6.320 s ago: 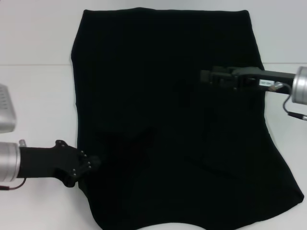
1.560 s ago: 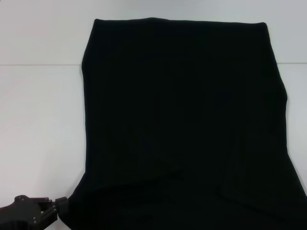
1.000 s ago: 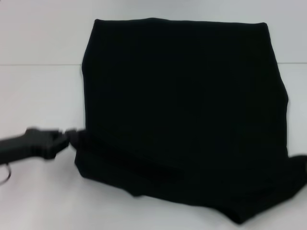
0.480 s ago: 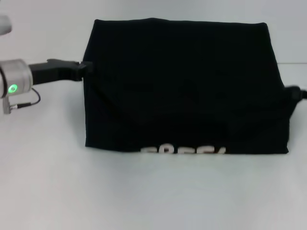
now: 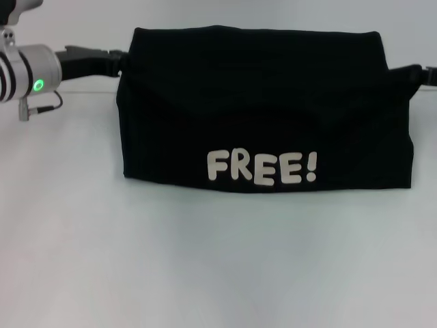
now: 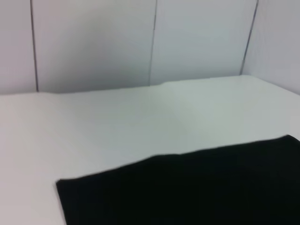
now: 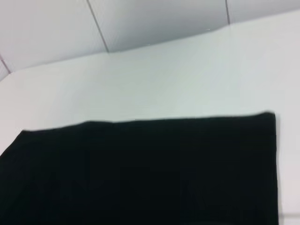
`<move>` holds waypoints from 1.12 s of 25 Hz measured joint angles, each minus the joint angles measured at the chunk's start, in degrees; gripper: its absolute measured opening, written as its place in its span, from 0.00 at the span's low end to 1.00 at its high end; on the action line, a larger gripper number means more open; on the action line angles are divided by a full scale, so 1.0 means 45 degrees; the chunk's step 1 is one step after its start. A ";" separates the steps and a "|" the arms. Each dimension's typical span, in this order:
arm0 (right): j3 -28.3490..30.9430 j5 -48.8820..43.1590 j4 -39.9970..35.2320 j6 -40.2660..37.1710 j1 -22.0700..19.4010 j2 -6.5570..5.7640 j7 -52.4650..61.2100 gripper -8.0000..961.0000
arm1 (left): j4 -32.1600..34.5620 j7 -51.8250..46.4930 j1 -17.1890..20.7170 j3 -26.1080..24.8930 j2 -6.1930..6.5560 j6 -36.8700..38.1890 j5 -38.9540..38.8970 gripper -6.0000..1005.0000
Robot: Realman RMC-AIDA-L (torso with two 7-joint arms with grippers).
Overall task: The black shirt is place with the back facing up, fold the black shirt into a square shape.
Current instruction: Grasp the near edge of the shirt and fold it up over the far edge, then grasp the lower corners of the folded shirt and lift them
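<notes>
Both grippers, left gripper (image 5: 121,60) and right gripper (image 5: 415,72), pinch the black shirt (image 5: 266,102) corners; uneven release risks skewing the fold.

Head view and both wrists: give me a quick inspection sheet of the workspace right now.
Surface: white table, bare in front of the shirt.
Job's things: black shirt folded over, white FREE! print facing up near the front fold.
Clutter: nothing seen.
Grippers: left gripper at the shirt's left side; right gripper at the right side.
Cables: thin cable by the left wrist.
Surroundings: panelled white wall behind the table.
</notes>
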 joint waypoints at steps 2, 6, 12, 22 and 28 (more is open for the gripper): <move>-0.0205 0.0000 0.0002 0.0276 0.0157 0.0029 0.0176 0.08 | -0.0162 -0.0001 -0.0143 0.0006 0.0089 -0.0242 0.0001 0.08; -0.0561 0.0000 0.0257 0.1012 0.0291 0.0207 0.0252 0.08 | -0.0569 0.0091 -0.0238 0.0014 0.0114 -0.0719 -0.0009 0.08; -0.0685 -0.0001 0.0945 0.2390 0.0336 0.0562 -0.0100 0.08 | -0.1151 0.0311 -0.0133 0.0015 -0.0233 -0.1794 0.0055 0.08; -0.0690 -0.0017 0.0950 0.2596 0.0205 0.0936 -0.0184 0.09 | -0.1382 0.0463 -0.0090 0.0740 -0.0736 -0.3127 -0.0013 0.09; -0.0690 -0.0045 0.0782 0.2312 0.0014 0.1039 -0.0229 0.14 | -0.1311 0.0470 -0.0086 0.0958 -0.0751 -0.3256 -0.0005 0.26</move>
